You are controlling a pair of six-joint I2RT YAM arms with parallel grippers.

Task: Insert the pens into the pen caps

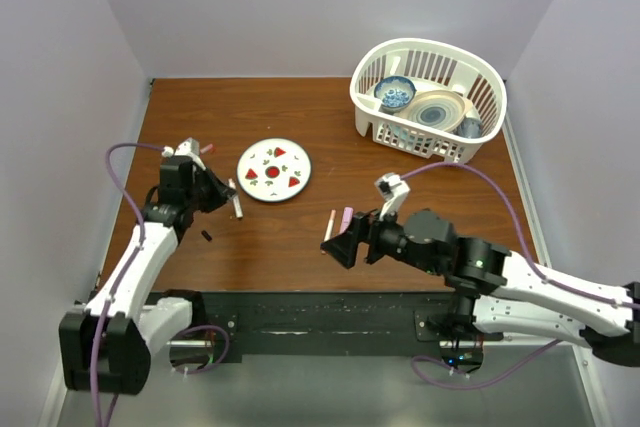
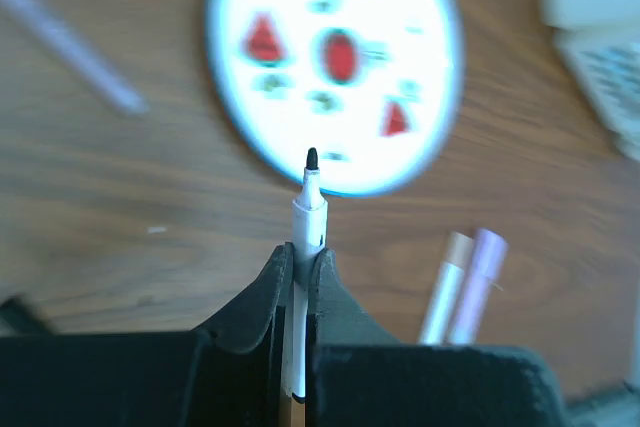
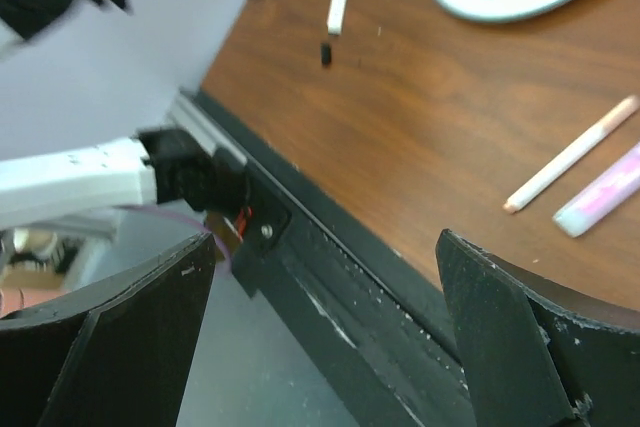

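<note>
The left gripper pinched the white pen, dark tip toward the watermelon plate. The right gripper hung spread wide near the thin pen and pink pen.

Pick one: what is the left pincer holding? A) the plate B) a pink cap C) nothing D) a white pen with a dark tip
D: in the left wrist view the left pincer is shut on the white pen, its dark tip bare and pointing toward the plate.
</note>
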